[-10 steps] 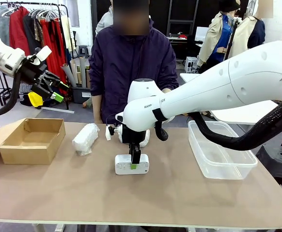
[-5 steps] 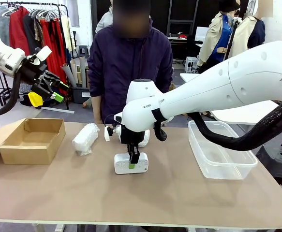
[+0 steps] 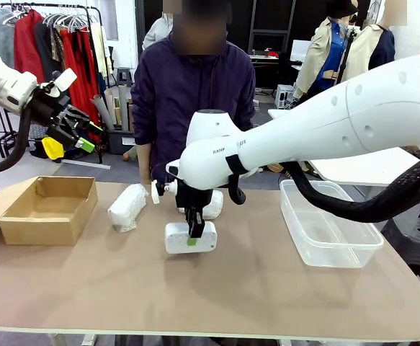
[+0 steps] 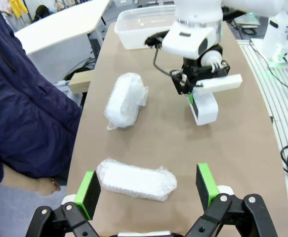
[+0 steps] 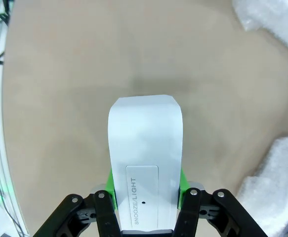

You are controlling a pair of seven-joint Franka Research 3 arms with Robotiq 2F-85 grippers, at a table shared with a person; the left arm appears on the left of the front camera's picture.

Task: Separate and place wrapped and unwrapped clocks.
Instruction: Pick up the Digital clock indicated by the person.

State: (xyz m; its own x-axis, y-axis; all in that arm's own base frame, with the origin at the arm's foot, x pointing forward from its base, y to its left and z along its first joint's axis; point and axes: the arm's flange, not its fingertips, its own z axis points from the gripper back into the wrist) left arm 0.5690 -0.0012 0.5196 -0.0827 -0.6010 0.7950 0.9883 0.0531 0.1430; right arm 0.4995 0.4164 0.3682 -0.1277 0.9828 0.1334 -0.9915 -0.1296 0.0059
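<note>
Right, my right gripper [image 3: 192, 232] is clamped around the middle of the bare clock [image 3: 207, 241], mid-table, so it could pivot or slip out in transit. My left gripper [image 4: 147, 190] hangs wide, empty. At the clock's twelve o'clock a wrapped bundle [image 3: 214, 205] sits half behind the arm [image 3: 325, 130], and I cannot tell whether the clock clears the table [image 3: 267, 303].

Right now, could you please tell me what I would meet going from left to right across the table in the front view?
cardboard box → bubble-wrapped bundle → bare white clock, clamped in the right gripper → clear plastic tub
</note>
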